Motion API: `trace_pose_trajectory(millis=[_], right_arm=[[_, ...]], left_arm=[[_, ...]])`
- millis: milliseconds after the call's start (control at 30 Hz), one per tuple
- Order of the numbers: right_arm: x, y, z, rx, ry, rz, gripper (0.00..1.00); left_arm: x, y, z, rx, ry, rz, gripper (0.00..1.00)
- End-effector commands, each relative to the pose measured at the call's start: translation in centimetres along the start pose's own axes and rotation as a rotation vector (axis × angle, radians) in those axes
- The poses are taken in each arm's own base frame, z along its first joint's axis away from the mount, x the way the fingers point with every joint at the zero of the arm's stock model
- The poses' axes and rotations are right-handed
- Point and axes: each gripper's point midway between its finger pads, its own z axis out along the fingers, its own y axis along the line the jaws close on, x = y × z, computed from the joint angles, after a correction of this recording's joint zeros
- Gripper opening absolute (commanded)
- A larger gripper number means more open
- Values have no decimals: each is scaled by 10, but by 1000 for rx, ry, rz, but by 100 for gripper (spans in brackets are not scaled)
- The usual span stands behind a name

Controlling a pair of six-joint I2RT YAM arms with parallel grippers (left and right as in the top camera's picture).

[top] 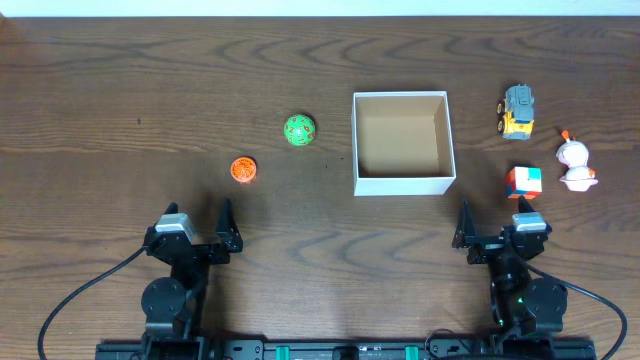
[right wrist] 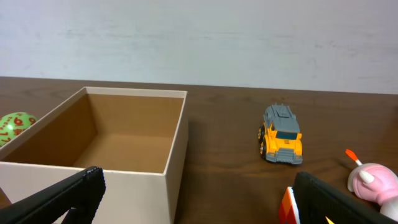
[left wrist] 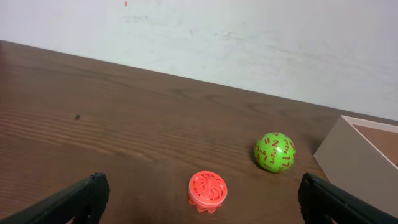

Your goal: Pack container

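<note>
The container point(top: 404, 182) is a square white box with a tan inside, standing empty at the table's middle; its near wall point(right wrist: 93, 186) fills the lower left of the right wrist view. An orange ridged disc point(top: 243, 170) and a green numbered ball point(top: 299, 130) lie to its left. A yellow-grey toy truck point(top: 518, 111), a colour-block cube point(top: 524, 182) and a white-orange figure point(top: 575, 164) lie to its right. My left gripper point(top: 197, 222) stands open just short of the disc point(left wrist: 208, 191). My right gripper point(top: 494, 222) stands open near the cube point(right wrist: 287, 207). Both hold nothing.
The wooden table point(top: 120, 110) ends at a pale wall point(left wrist: 249, 37) at the back. Black cables point(top: 80, 290) run from the grippers out to the sides and down to the front edge.
</note>
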Motion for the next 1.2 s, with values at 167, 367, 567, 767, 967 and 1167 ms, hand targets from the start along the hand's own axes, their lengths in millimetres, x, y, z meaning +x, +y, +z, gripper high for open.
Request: trace_pose_trajectory(millis=[167,367,567,767,967,1167], right_arm=[[0,-1,0,4,-1,-15,99],[-1,-3,0,12,-8,-16,99],[-5,-7,0,35,-23,-17,99],[-29,-5,-2,31,-119,-18,99],[-40,13,-4,-73,-166,-32,99],[-74,15,-12,-63,-274,-149,99]], left_arm=[[15,7,1,-26,44,9,98],[15,7,1,-26,44,9,98],[15,7,1,-26,44,9,98],[15,7,1,-26,44,9,98],[15,7,1,-26,44,9,98],[15,7,1,-26,44,9,98]])
